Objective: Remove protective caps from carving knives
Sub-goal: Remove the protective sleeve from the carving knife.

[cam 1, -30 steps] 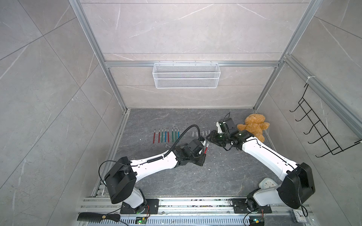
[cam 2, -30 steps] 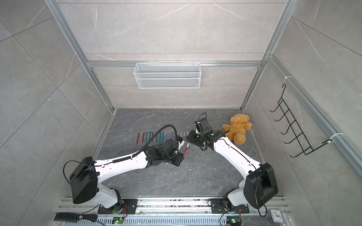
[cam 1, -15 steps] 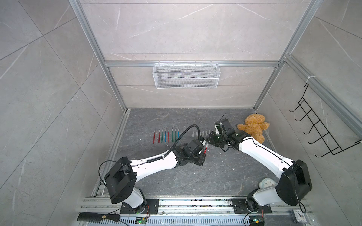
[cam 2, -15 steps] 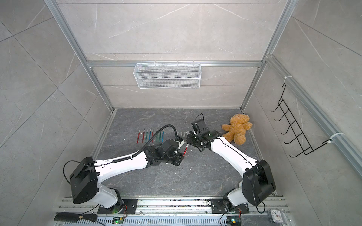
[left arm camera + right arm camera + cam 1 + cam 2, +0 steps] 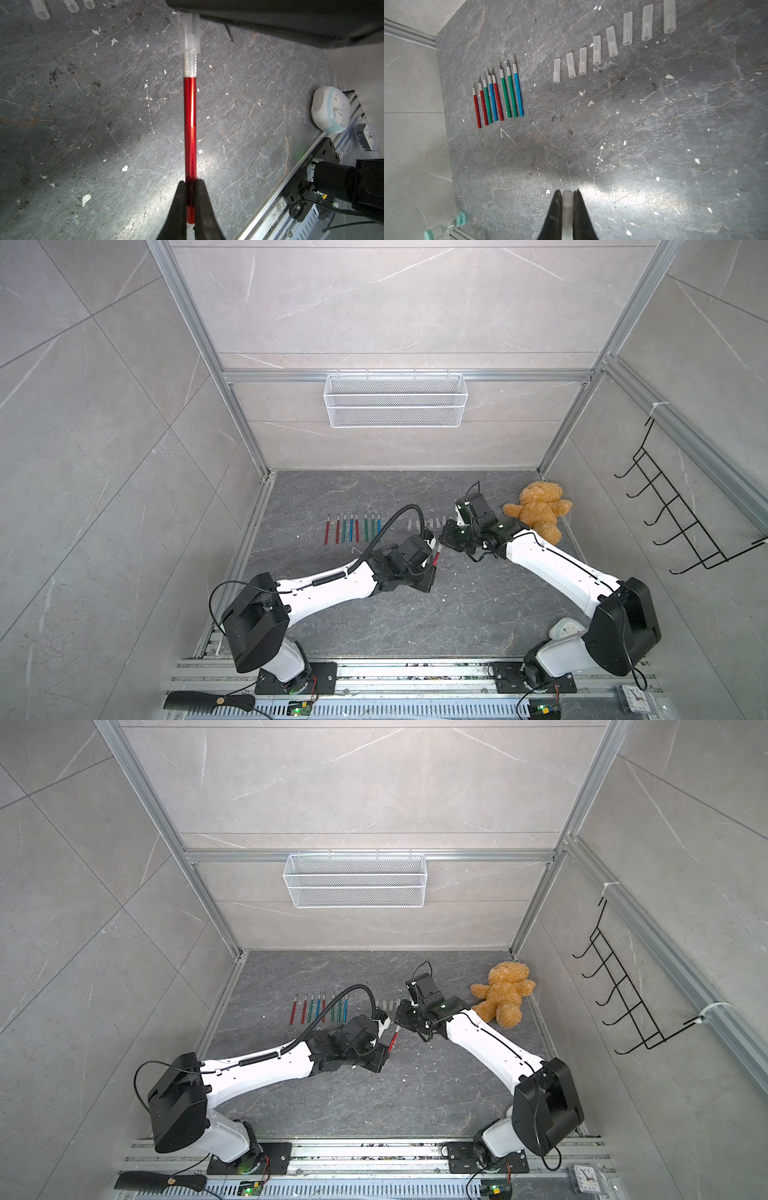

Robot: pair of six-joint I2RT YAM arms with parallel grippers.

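Observation:
My left gripper [image 5: 190,185] is shut on the lower end of a red carving knife [image 5: 190,124] and holds it above the floor, mid-scene in both top views [image 5: 436,558] [image 5: 392,1040]. A translucent protective cap [image 5: 189,35] covers the knife's tip. My right gripper [image 5: 568,192] is shut on that cap [image 5: 567,199], meeting the knife from the right [image 5: 442,542]. Several uncapped knives [image 5: 497,97] with red, green and blue handles lie in a row at the back left. Several loose caps [image 5: 597,49] lie in a row beside them.
A brown teddy bear [image 5: 536,510] sits at the back right, close behind the right arm. A white wire basket [image 5: 395,400] hangs on the back wall. A black comb [image 5: 208,701] lies on the front rail. A round white clock [image 5: 330,110] rests by the right base.
The right gripper has closed on the cap. The left arm and the red knife have stayed still.

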